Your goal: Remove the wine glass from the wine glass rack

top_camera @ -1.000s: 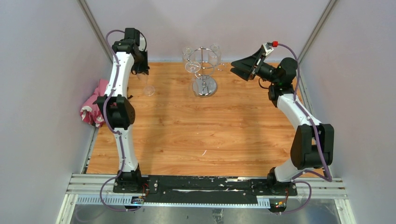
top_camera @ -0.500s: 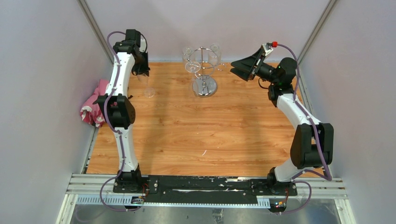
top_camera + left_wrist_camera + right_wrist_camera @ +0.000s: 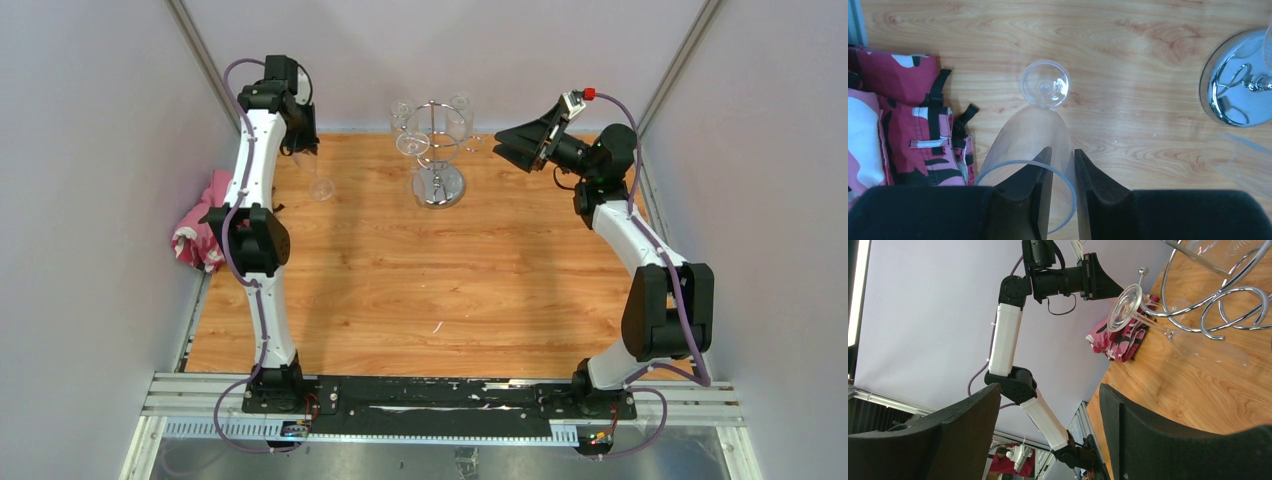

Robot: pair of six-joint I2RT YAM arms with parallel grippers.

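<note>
The chrome wine glass rack (image 3: pixel 437 150) stands at the back middle of the table, and its mirrored base (image 3: pixel 1243 85) shows at the right of the left wrist view. Other glasses (image 3: pixel 412 143) hang from its loops. A clear wine glass (image 3: pixel 1028 145) is off the rack at the back left, its foot (image 3: pixel 320 188) down by the wood. My left gripper (image 3: pixel 1064 152) is shut on its rim wall, one finger inside the bowl and one outside. My right gripper (image 3: pixel 510 143) hovers open and empty just right of the rack, whose wire (image 3: pixel 1218 295) shows in its view.
A pink camouflage cloth (image 3: pixel 200 232) lies at the table's left edge, close to the held glass (image 3: pixel 898 115). A hanging glass foot (image 3: pixel 1124 307) sticks out of a rack loop toward the left arm. Grey walls close in the back and sides.
The left arm has drawn back a little and the held glass's foot has shifted slightly toward the rear. The right arm has not moved.
</note>
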